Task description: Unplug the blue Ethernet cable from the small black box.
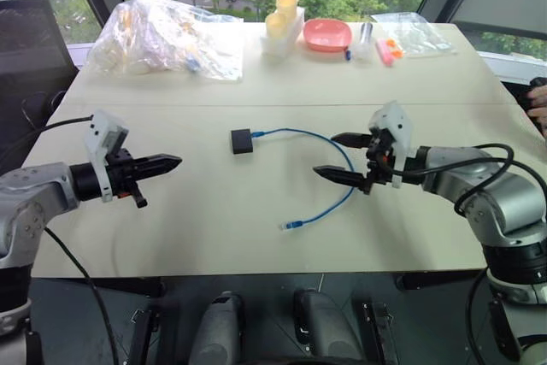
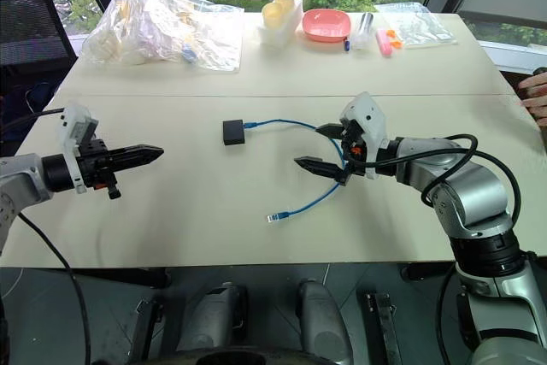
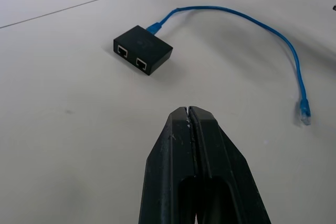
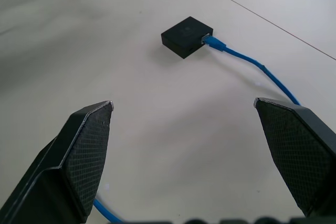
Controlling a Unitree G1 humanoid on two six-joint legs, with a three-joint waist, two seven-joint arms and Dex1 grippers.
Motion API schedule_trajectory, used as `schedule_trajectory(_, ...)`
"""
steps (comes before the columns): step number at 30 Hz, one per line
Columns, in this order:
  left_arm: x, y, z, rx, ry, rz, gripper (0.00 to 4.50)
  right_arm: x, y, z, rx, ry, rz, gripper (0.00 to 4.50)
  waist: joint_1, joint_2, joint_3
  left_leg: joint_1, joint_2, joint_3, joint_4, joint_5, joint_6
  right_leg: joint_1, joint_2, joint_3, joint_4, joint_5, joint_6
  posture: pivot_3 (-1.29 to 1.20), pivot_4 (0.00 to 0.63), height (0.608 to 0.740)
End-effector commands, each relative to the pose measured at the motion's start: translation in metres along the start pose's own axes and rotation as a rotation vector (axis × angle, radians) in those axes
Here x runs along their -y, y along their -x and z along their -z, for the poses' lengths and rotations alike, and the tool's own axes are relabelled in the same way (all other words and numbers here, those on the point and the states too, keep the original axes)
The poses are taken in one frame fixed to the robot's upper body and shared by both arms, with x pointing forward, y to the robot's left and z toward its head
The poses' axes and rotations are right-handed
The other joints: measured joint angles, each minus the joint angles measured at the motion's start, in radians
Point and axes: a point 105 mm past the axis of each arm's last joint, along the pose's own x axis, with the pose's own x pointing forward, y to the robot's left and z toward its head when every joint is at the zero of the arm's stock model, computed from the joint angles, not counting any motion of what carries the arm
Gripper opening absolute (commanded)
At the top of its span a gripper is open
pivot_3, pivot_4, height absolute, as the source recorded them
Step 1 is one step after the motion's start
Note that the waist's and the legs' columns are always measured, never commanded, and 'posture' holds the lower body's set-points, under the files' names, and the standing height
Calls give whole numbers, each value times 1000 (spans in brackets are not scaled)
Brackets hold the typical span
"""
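The small black box lies flat in the middle of the pale table. The blue Ethernet cable is plugged into its right side, arcs to the right and curls back to a loose clear plug nearer the front. In the left wrist view the box shows two empty ports facing my left gripper. My left gripper hovers shut and empty to the box's left. My right gripper hangs open over the cable's bend, to the right of the box.
Along the far edge stand a crumpled clear bag, yellow cups, a pink bowl, a small clear cup and another clear bag. A person's hand rests at the right edge.
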Motion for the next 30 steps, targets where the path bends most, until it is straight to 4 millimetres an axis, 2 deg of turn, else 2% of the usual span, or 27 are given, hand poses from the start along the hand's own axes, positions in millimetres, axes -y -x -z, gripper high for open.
schedule_trajectory(1,3,2,-12,45,-53,-8,21,3,1,-13,42,51,12,4500,0,0,0,0,0,0,0,0,0,0,0,0,0,0,0,0,150,740)
schedule_trajectory(17,-3,-2,-16,56,-49,-11,21,19,-6,-17,63,68,74,4500,0,0,0,1,0,0,1,0,0,1,1,0,2,0,0,0,150,740)
schedule_trajectory(23,-6,-3,-15,53,-52,-4,21,18,-9,-17,64,75,71,4500,0,0,0,1,0,0,1,0,0,1,1,0,3,0,0,0,150,740)
schedule_trajectory(30,-14,-4,-19,41,-94,-24,21,25,-21,-19,65,130,104,4500,-3,0,0,1,0,1,2,0,0,1,1,0,4,0,0,0,150,740)
